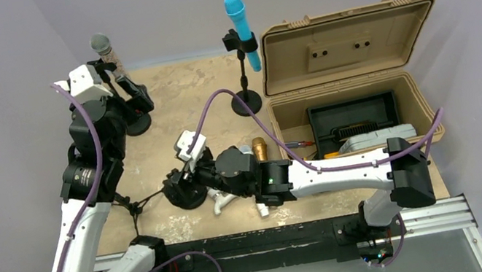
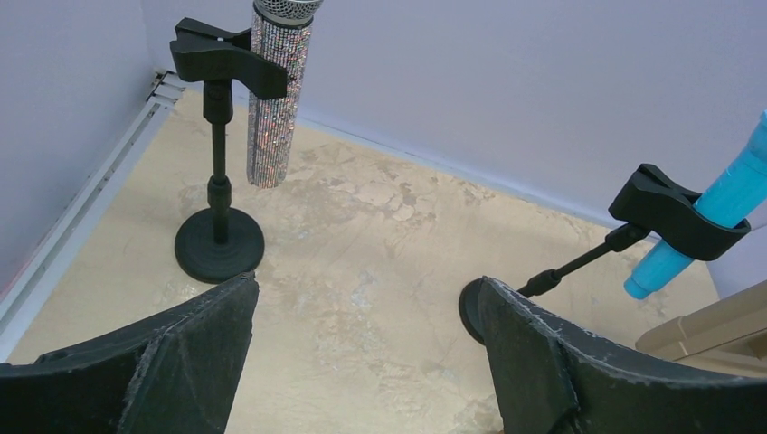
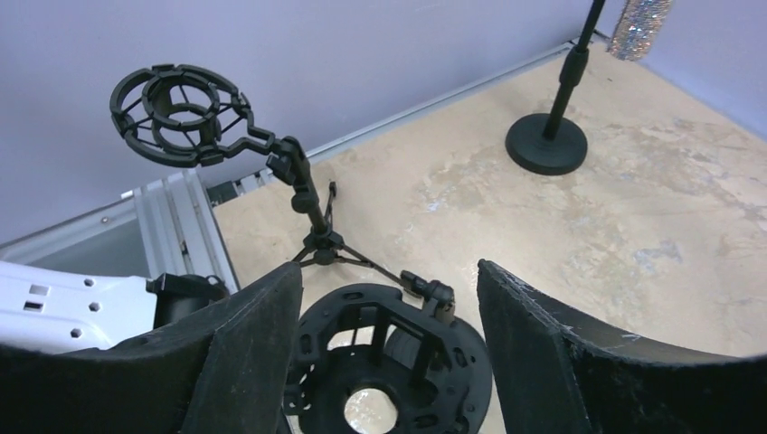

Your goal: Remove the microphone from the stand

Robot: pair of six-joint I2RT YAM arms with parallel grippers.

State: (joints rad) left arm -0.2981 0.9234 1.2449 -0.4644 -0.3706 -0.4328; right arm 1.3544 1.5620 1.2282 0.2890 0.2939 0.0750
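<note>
Upper left, the upright glittery silver microphone (image 2: 274,99) stands just beyond our nearer left gripper (image 2: 364,303). We see its fingers (image 2: 194,353) spread, empty.

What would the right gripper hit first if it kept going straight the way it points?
Probably the black shock mount lying just ahead, between the right gripper's open fingers; depth is hard to judge.
</note>
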